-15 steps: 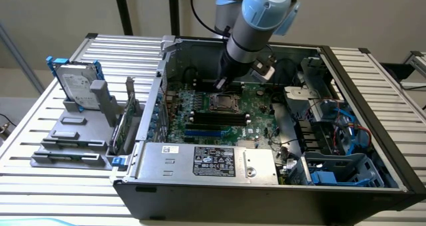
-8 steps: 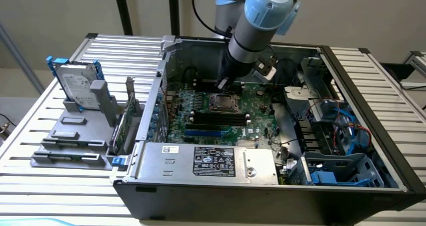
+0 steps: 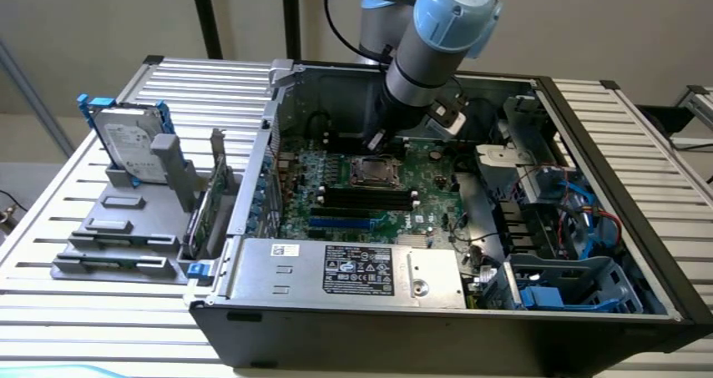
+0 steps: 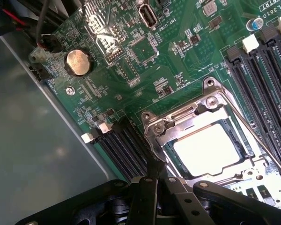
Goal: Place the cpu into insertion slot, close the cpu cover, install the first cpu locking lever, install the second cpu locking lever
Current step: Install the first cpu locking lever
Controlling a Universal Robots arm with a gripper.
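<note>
The jaws are seen drawn shut, nothing between them, poised just beside a corner of the cpu cover (image 4: 178,123). The cover is laid flat over the insertion slot (image 4: 170,154), and the cpu (image 4: 208,150) is seated inside, silvery face up. The slot is found near the middle of the green motherboard (image 4: 131,70), inside the case (image 3: 446,336) on the desk (image 3: 67,311).

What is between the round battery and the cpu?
In the wrist view, past the coin battery comes green motherboard with tiny chips, then the cpu cover framing the cpu.
</note>
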